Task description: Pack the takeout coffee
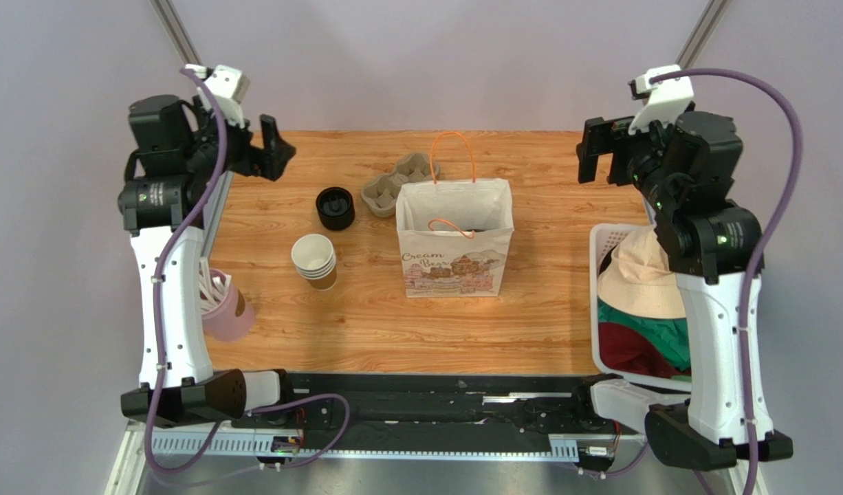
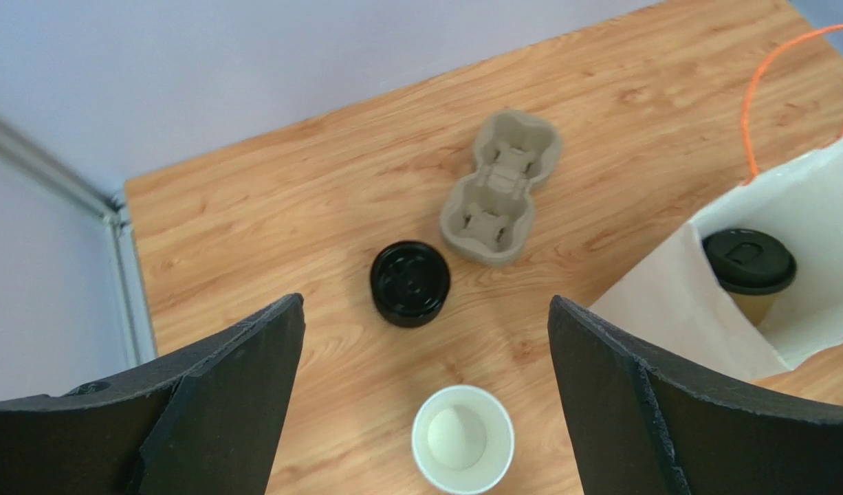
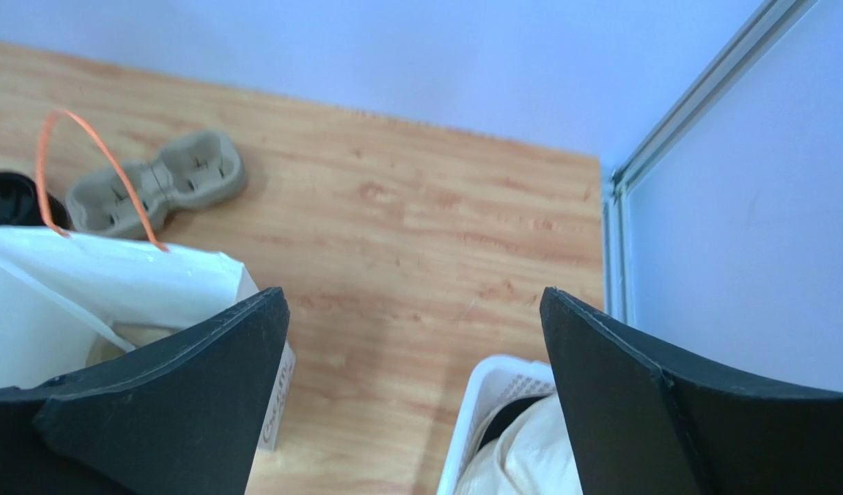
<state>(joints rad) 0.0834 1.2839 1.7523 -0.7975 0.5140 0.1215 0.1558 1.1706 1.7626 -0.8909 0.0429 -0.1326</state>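
Note:
The takeout coffee (image 2: 750, 266), a brown cup with a black sip lid, stands inside the white paper bag (image 1: 455, 239) with orange handles at the table's middle; in the top view only a dark patch shows in the bag's mouth. The bag also shows in the left wrist view (image 2: 798, 196) and the right wrist view (image 3: 95, 284). My left gripper (image 1: 274, 147) is open and empty, raised over the table's back left. My right gripper (image 1: 593, 151) is open and empty, raised over the back right.
A stack of lidless cups (image 1: 314, 259), a stack of black lids (image 1: 336, 207) and a pulp cup carrier (image 1: 398, 184) sit left of the bag. A white basket (image 1: 602, 242) of cloth stands at the right edge. A pink holder (image 1: 227, 309) is at the left.

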